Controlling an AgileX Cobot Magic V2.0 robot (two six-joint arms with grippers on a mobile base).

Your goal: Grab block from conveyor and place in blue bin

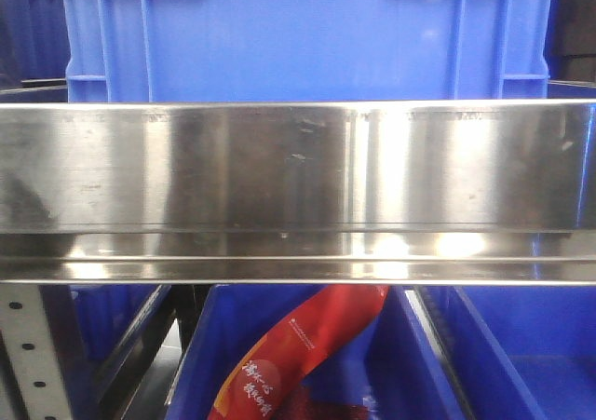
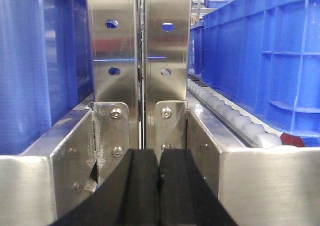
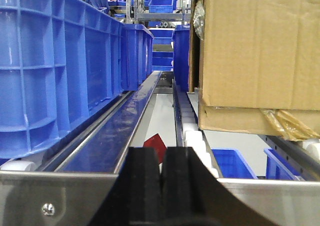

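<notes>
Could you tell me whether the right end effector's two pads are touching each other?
Touching: the right wrist view shows the right end effector with its black pads pressed together, nothing between them.

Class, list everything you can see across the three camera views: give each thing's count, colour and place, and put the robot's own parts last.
steel rail: one, shiny silver, across the front view
blue bins: several, blue, behind and below the rail, beside both wrist views
red packet: one, red with pale lettering, in the lower bin
steel uprights: two, silver, ahead of the left wrist
white rollers: several rows, white, beside the blue bins and in the middle and at both sides of the right wrist view
cardboard box: one, brown, right of the right wrist view
left gripper: black, shut
right gripper: black, shut
</notes>
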